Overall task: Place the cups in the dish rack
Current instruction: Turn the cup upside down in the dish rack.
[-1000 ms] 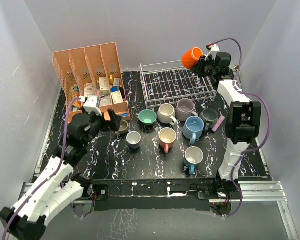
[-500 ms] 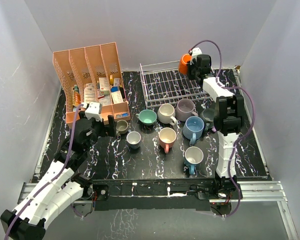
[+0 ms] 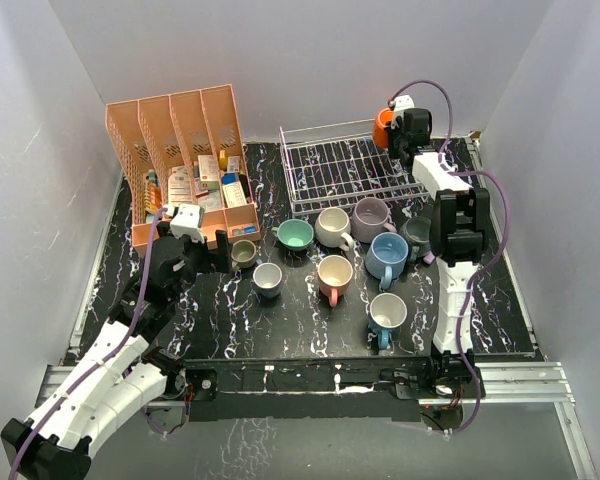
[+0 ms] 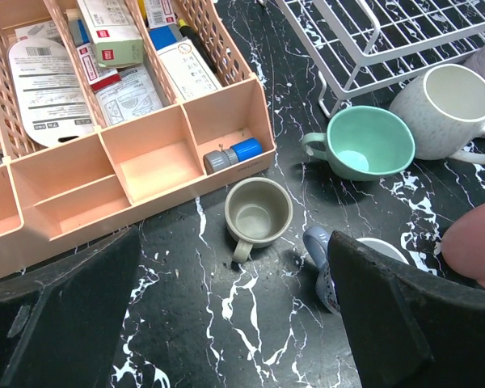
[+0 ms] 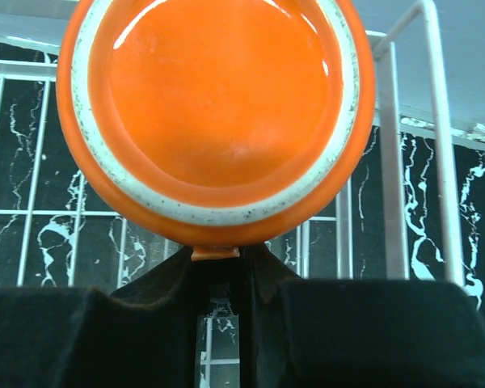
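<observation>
My right gripper (image 3: 400, 130) is shut on the handle of an orange mug (image 3: 383, 127), held at the back right corner of the white wire dish rack (image 3: 340, 170). In the right wrist view the orange mug (image 5: 214, 105) fills the top, base toward the camera, above the gripper (image 5: 218, 267) and the rack wires (image 5: 432, 121). My left gripper (image 3: 218, 250) is open and empty beside an olive mug (image 3: 244, 252). In the left wrist view the olive mug (image 4: 259, 212) stands just ahead of the open gripper (image 4: 236, 275). The rack holds no other mug.
Several mugs stand in front of the rack: teal (image 3: 295, 235), cream (image 3: 332, 226), lilac (image 3: 371, 214), dark grey (image 3: 418, 233), light blue (image 3: 387, 255), pink (image 3: 334, 275), a dark blue one (image 3: 268, 279). A salmon organizer (image 3: 180, 160) stands at the back left.
The right arm has lowered the orange mug and turned it, bringing it to the rack's back right corner. The left gripper drew back slightly toward the near left.
</observation>
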Tool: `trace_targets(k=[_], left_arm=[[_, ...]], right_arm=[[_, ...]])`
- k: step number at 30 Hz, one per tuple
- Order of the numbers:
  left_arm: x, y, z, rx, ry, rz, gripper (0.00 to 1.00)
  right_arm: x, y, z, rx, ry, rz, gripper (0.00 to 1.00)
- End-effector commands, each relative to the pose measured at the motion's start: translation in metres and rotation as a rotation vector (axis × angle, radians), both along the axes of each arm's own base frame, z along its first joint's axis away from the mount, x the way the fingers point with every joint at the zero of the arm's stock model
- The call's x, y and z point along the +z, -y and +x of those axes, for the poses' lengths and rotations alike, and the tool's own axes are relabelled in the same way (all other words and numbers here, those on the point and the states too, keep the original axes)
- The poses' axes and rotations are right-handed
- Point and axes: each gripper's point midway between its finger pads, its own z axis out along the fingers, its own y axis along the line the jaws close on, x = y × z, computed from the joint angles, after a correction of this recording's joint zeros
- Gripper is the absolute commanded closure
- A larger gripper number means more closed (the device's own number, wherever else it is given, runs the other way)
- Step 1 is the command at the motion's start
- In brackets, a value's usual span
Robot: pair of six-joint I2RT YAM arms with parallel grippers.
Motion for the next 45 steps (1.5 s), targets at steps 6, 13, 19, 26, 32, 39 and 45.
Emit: trace_targets(k=[6, 13, 19, 26, 32, 39, 45], left_arm=[[0.012, -0.007, 0.002, 0.032, 0.031, 0.008, 0.03], [0.010, -0.005, 0.002, 0.025, 0.024, 0.006, 0.03], [0.008, -0.006, 0.002, 0.026, 0.016, 0.010, 0.03], [0.009, -0.006, 0.000, 0.028, 0.019, 0.003, 0.03], [0.013, -0.008, -0.002, 0.031, 0.032, -0.005, 0.03], [0.015, -0.009, -0.004, 0.034, 0.038, -0.009, 0.03], [0.018, -0.010, -0.004, 0.034, 0.046, -0.013, 0.03]], right_arm=[[0.060, 0.024, 0.034, -0.053, 0.200, 0.000, 0.92], [0.051, 0.032, 0.034, -0.063, 0.192, 0.015, 0.90], [0.053, 0.034, 0.038, -0.074, 0.207, 0.013, 0.68], [0.065, 0.036, 0.035, -0.075, 0.225, -0.008, 0.52], [0.103, 0.039, 0.024, -0.060, 0.276, -0.062, 0.52], [0.140, 0.003, -0.003, 0.180, 0.300, -0.056, 0.48], [0.123, -0.028, -0.028, 0.397, 0.225, -0.046, 0.68]])
